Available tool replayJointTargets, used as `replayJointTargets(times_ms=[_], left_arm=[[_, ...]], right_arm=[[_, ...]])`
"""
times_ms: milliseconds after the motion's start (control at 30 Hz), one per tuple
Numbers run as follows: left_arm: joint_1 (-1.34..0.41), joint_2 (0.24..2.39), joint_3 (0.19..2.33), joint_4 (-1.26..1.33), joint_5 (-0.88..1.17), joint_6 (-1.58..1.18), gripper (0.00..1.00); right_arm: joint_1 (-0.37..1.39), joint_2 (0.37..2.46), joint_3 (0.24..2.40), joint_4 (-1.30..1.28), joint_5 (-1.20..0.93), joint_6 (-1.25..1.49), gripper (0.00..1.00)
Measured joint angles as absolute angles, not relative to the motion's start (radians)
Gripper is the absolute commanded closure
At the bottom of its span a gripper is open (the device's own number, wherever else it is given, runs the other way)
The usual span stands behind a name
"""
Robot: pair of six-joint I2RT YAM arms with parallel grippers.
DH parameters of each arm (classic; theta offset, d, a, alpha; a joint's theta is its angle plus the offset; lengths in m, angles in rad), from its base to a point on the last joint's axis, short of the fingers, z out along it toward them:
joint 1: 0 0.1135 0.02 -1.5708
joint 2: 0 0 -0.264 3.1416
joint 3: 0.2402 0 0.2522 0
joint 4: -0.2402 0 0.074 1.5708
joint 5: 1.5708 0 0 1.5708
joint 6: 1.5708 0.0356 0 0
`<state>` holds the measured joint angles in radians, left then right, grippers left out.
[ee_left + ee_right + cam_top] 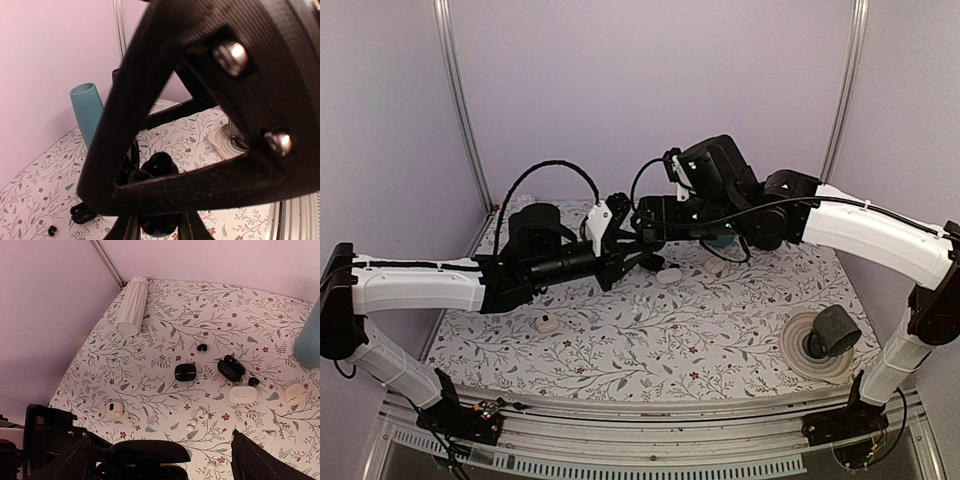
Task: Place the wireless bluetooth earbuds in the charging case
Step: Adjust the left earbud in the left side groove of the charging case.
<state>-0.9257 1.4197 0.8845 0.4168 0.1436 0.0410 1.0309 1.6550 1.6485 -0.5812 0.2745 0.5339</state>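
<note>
Supporting bench [165, 340]: floral-patterned sheet filling the right wrist view, strewn with cases and buds.
Left arm [420, 285]: reaches in from the left of the top view. The left pincer [159, 231] is pressed together, pinching what looks like a glossy black pebble-shaped charging case [159, 172] at the bottom centre of its own view; I cannot tell if the lid is up.
Right arm [880, 235]: enters from the right. The right pincer [161, 440] is spread wide and empty, close against the left one.
Cylinders: white ribbed tube [132, 305] lying upper left; teal plastic cup [310, 340] at the right edge.
Loose cases: closed black rounded case [185, 372] mid-frame; white rounded case [243, 394] right of centre.
Earbuds: tiny glossy black plastic earbud [202, 347] above centre, second black earbud [254, 381] just beside the white case, white plastic earbuds [200, 414] lower centre. All lie on the bench, none gripped.
Risk: the crowded wrists may knock the held case loose. A slick bud could squirt from the fingers. A white bud would mismatch the black case.
</note>
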Motion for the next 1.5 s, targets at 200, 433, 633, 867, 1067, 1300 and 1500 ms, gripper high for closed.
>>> replayJointTargets(times_ms=[200, 433, 633, 867, 1067, 1300, 1500], left_arm=[[-0.928, 1.420, 0.885, 0.404, 0.126, 0.049, 1.00], [-0.928, 1.420, 0.885, 0.397, 0.114, 0.051, 1.00], [-0.928, 1.420, 0.885, 0.381, 0.110, 0.051, 1.00], [-0.928, 1.420, 0.885, 0.380, 0.104, 0.051, 1.00], [-0.928, 1.420, 0.885, 0.381, 0.103, 0.050, 1.00], [-0.928, 1.420, 0.885, 0.383, 0.114, 0.044, 1.00], [-0.928, 1.420, 0.885, 0.390, 0.134, 0.033, 1.00]], right_arm=[[1.031, 1.655, 1.649, -0.588, 0.272, 0.534, 0.09], [1.031, 1.655, 1.646, -0.591, 0.266, 0.535, 0.09], [1.031, 1.651, 1.629, -0.590, 0.260, 0.535, 0.10], [1.031, 1.638, 1.615, -0.591, 0.255, 0.538, 0.10], [1.032, 1.628, 1.604, -0.591, 0.256, 0.539, 0.10], [1.032, 1.605, 1.580, -0.591, 0.255, 0.540, 0.10], [1.033, 1.584, 1.562, -0.586, 0.255, 0.540, 0.10]])
